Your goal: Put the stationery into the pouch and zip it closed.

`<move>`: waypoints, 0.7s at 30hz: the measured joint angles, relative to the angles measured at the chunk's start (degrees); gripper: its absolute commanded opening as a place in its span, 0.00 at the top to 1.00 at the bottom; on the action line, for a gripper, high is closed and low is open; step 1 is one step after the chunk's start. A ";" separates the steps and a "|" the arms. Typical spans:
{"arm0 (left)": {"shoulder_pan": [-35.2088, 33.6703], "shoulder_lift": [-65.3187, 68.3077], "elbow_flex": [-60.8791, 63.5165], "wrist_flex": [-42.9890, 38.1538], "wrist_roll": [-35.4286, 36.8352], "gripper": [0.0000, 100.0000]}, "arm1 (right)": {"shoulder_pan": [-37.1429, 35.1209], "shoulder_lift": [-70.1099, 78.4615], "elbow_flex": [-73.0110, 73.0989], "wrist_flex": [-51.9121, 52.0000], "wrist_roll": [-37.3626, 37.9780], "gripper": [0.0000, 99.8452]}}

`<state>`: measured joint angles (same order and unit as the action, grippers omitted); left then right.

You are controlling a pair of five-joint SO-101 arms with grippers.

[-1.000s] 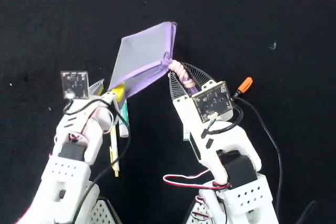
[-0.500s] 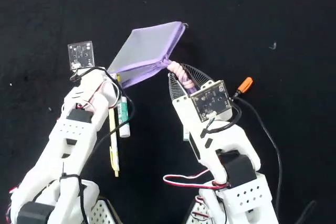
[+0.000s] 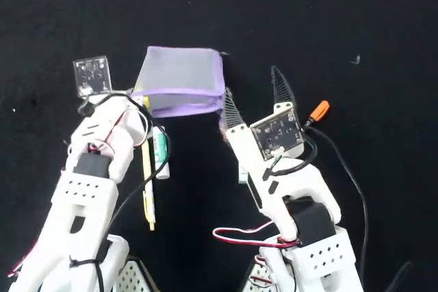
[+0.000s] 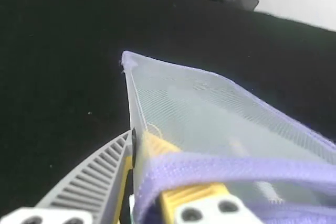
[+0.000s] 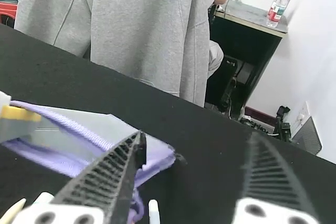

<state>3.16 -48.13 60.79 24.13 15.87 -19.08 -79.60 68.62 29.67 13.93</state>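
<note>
High view: fixed, overhead, far, looks down on black table (image 3: 369, 32). Wrist views: low, close, facing forward. All share purple mesh pouch (image 3: 179, 73).

pouch (image 3: 179, 80): lilac trim, pale see-through mesh panel. table (image 3: 356, 25): plain black. pen (image 3: 148, 193): yellow. marker (image 3: 160, 158): white, green band. left gripper (image 4: 140, 140): one yellow side, one grey ribbed. right gripper (image 3: 252, 90): black ribbed fingers, white body. object (image 3: 319, 109): orange, beside a black cable (image 3: 350, 172).
</note>
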 measured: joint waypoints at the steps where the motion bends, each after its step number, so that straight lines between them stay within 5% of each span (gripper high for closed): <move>1: -0.35 -0.09 -2.29 3.25 0.00 0.97 | 0.00 0.00 -0.35 0.70 0.00 0.68; 17: -15.21 -0.26 -29.27 31.38 0.44 0.97 | 0.00 -0.09 -27.87 27.69 3.78 0.68; 21: -18.46 -0.35 -31.30 36.48 0.53 0.97 | 0.97 11.16 -32.44 31.21 4.04 0.68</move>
<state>-15.30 -48.48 29.49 60.62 16.40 -18.11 -68.44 36.18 60.88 17.98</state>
